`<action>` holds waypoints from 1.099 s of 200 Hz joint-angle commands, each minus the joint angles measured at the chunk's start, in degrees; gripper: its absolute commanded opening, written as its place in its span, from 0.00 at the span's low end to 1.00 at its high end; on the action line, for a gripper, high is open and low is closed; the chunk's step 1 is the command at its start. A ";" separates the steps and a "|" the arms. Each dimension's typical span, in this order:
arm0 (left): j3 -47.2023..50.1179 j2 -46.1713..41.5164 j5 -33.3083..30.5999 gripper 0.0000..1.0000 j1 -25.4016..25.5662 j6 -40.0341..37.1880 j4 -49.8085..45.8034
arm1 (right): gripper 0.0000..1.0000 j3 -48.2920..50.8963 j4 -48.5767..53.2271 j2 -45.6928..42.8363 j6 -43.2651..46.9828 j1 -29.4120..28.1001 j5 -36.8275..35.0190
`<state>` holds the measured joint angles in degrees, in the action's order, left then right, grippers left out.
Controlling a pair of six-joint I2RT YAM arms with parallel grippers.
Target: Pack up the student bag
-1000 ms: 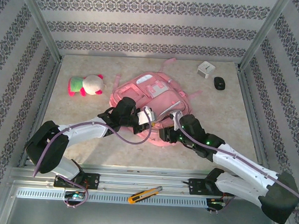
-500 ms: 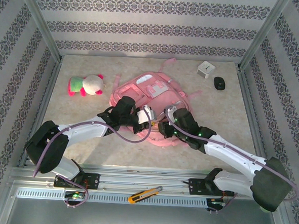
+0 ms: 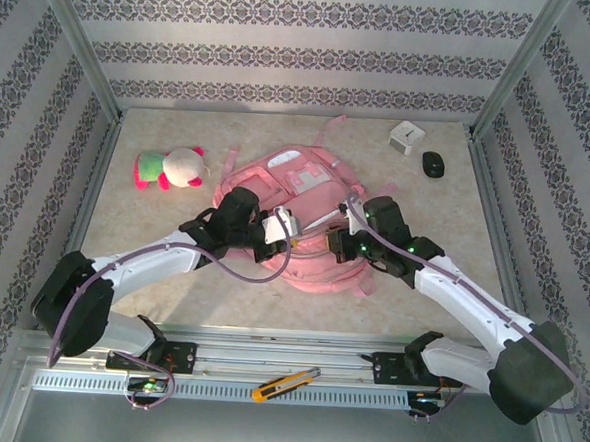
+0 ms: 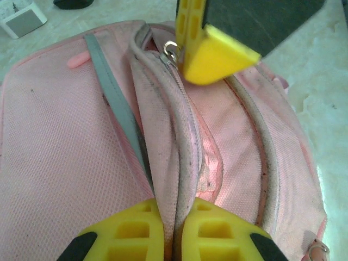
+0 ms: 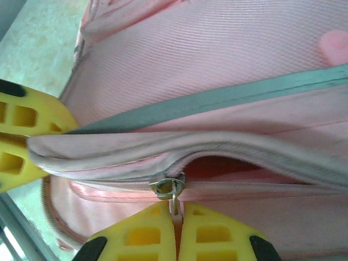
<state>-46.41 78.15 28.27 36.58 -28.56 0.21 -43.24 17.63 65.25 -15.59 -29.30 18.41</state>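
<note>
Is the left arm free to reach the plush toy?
Probably not: the left gripper is shut on the zip edge of the student bag. Otherwise nothing stands between it and the plush toy.

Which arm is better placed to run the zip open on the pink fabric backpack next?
Right. The right hand is shut on the metal zip pull of the soft pink fabric backpack, while the left hand pinches the zip's fabric edge, likely bracing it.

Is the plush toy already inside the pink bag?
No, in the top view the plush toy lies on the table, left of the bag and apart from it.
</note>
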 commanded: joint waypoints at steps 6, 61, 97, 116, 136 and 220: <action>1.75 -5.11 -9.00 0.00 -2.55 0.59 -8.60 | 0.00 -2.68 8.09 3.31 2.94 3.56 -1.31; 3.57 -8.62 -13.85 0.36 -2.90 23.09 -3.70 | 0.00 -2.12 5.33 5.98 0.29 1.37 0.83; 5.56 -10.12 -26.32 0.54 -2.89 47.46 -1.57 | 0.00 -0.47 3.46 5.62 -2.56 -3.70 -1.85; 5.81 -10.16 -31.80 0.55 -2.99 55.36 -4.05 | 0.00 0.82 2.45 5.11 -4.44 -5.80 -3.00; 6.36 -9.30 -33.90 0.54 -3.02 58.75 -4.63 | 0.00 2.42 0.64 4.29 -6.54 -7.95 -4.04; 1.99 5.65 -30.26 0.51 -8.12 57.95 2.07 | 0.00 5.37 -7.87 4.77 -13.80 -16.08 -7.80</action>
<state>-40.93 79.68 -0.08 30.37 28.53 -1.76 -38.81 10.35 70.50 -26.26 -42.89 11.57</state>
